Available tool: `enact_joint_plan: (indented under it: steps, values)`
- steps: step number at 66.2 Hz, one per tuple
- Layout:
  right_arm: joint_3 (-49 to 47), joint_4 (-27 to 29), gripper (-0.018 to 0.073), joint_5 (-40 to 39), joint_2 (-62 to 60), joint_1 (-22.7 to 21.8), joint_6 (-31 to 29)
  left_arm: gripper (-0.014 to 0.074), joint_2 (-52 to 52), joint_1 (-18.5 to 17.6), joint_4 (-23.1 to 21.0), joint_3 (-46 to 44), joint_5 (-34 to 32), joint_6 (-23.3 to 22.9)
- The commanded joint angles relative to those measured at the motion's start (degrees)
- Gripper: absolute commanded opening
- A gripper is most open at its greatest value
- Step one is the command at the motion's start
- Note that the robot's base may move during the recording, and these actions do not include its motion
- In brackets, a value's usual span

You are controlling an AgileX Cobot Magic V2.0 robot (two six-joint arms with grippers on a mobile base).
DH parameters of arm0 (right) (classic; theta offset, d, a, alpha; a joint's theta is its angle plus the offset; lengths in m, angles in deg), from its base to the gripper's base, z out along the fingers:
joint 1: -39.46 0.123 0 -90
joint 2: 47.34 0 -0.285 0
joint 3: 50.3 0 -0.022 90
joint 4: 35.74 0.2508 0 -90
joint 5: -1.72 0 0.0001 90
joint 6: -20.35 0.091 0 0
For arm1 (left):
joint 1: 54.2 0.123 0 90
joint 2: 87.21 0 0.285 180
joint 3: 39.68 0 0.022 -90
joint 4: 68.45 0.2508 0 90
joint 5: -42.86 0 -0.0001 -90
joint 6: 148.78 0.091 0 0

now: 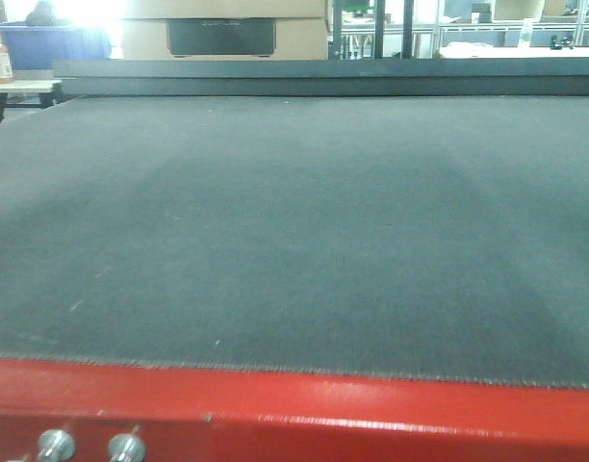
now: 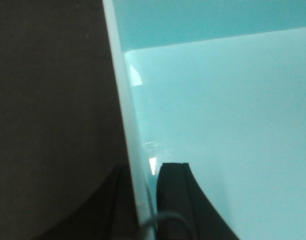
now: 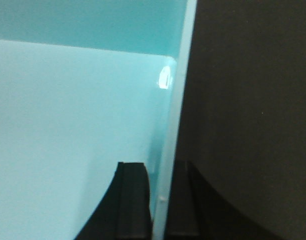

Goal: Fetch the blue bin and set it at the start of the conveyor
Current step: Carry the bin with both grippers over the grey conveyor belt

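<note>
The left gripper (image 2: pixel 143 172) and right gripper (image 3: pixel 160 170) are clamped astride opposite walls of the light turquoise smooth plastic bin (image 2: pixel 218 125), which lies over the dark grey textured conveyor belt (image 1: pixel 294 221), contact undeterminable; unequal release would likely tip it.

Smooth glossy plastic blue bin (image 2: pixel 218 125); matt rough conveyor start (image 1: pixel 294 221).

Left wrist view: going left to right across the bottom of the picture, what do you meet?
Dark surface → outer jaw of the left gripper → upright wall of the blue bin, pinched between the jaws → inner jaw → the bin's turquoise floor.
</note>
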Motion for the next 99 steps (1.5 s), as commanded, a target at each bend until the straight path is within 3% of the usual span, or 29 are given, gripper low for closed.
enact_joint_plan:
  steps: [1, 99]
  values:
    - [-0.24, -2.04, -0.0153, -1.41, -0.64, -0.31, -0.93, -0.0111, 1.24, 0.06, 2.52, -0.58, -1.38, 0.78]
    - [-0.24, -2.04, -0.0153, -3.85, -0.64, -0.31, -0.93, -0.0111, 1.24, 0.06, 3.03, -0.58, -1.38, 0.78]
